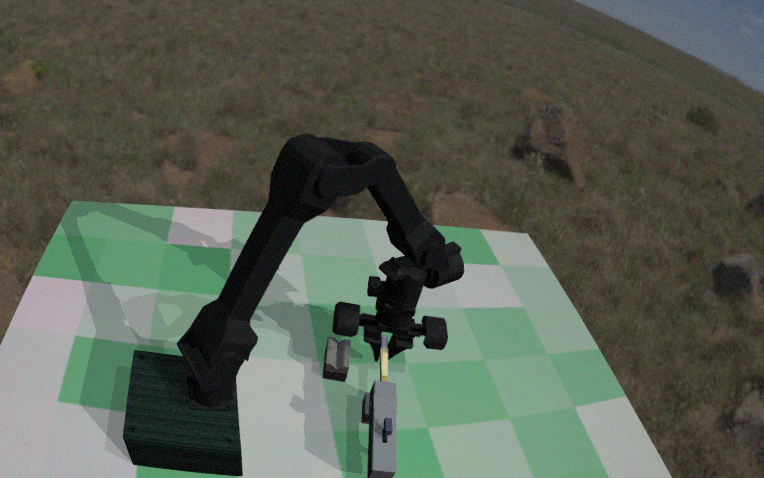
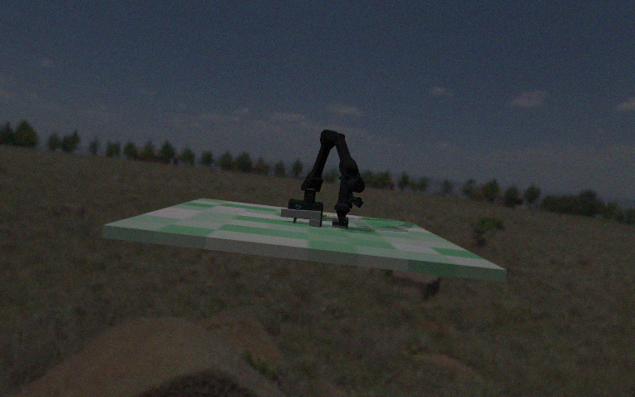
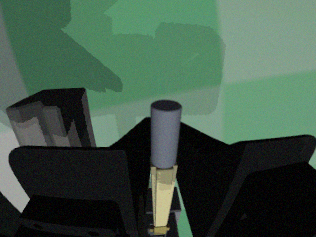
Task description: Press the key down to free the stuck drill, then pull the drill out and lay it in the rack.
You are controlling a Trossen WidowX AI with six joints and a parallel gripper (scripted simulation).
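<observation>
Seen from the top view, the gripper (image 1: 384, 344) points straight down over the checkered table (image 1: 523, 394), and its fingers are closed on the drill (image 1: 384, 360), a thin yellow rod whose long axis runs from the claw toward the near edge of the table, in line with the grey block (image 1: 382, 428) that it came out of or is still partly lodged in; the rod's near end meets the block's front face, so whether it is fully free cannot be told here. The small dark key (image 1: 387, 426) sits on top of the block. The rack (image 1: 336, 359), a short grey V-grooved cradle, lies just beside the gripper on the side toward the arm's base (image 1: 163, 445), with its groove roughly parallel to the drill, so the coming move is judged to be a short sideways carry with no need to turn the rod. In the exterior view the scene is dim and distant: the arm (image 2: 347, 173) bends down to the table top beside the block (image 2: 302, 214), and the drill is too small to make out. The wrist view shows the drill (image 3: 163, 159) close up, a pale yellow squarish shank with a grey round tip, clamped between the two dark fingers and pointing away from the camera, with the rack (image 3: 49, 119) to its left.
</observation>
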